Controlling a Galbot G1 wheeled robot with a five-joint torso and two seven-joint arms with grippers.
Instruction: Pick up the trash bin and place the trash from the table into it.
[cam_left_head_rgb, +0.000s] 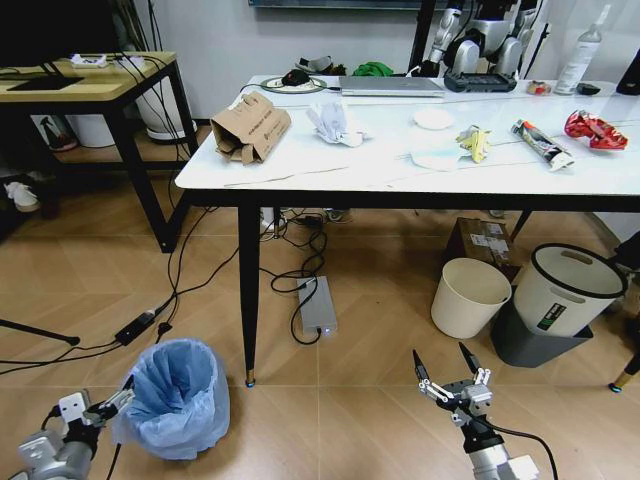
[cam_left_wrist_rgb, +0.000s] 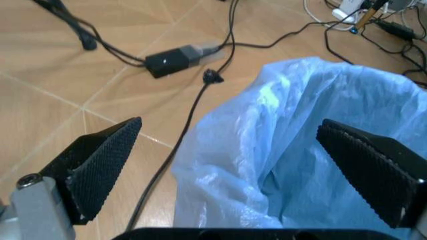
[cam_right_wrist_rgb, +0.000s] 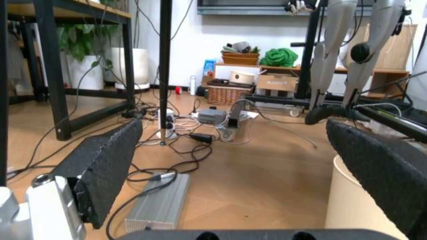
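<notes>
Left tool (cam_left_wrist_rgb: 230, 165) spread astride the trash bin (cam_left_head_rgb: 180, 395) rim beside the table (cam_left_head_rgb: 420, 165) leg; right tool (cam_left_head_rgb: 452, 372) spread, empty.

We've got the white counter (cam_left_head_rgb: 330, 165) holding a flattened cardboard box (cam_left_head_rgb: 252, 127), crumpled white wrappers (cam_left_head_rgb: 334, 122), a yellow scrap (cam_left_head_rgb: 475, 142), a white tube (cam_left_head_rgb: 541, 143) and a red wrapper (cam_left_head_rgb: 594, 129). A laptop (cam_left_head_rgb: 391, 86) sits at its far edge. Down on the tiled floor (cam_left_head_rgb: 360, 400) stand the blue-bagged bin (cam_left_head_rgb: 180, 397) and a cream pail (cam_left_head_rgb: 470, 297).

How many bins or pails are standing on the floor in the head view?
3. The blue-bagged trash bin stands by the left hand; the cream pail and the black-rimmed white bin stand under the table's right end. Others may be hidden.
</notes>
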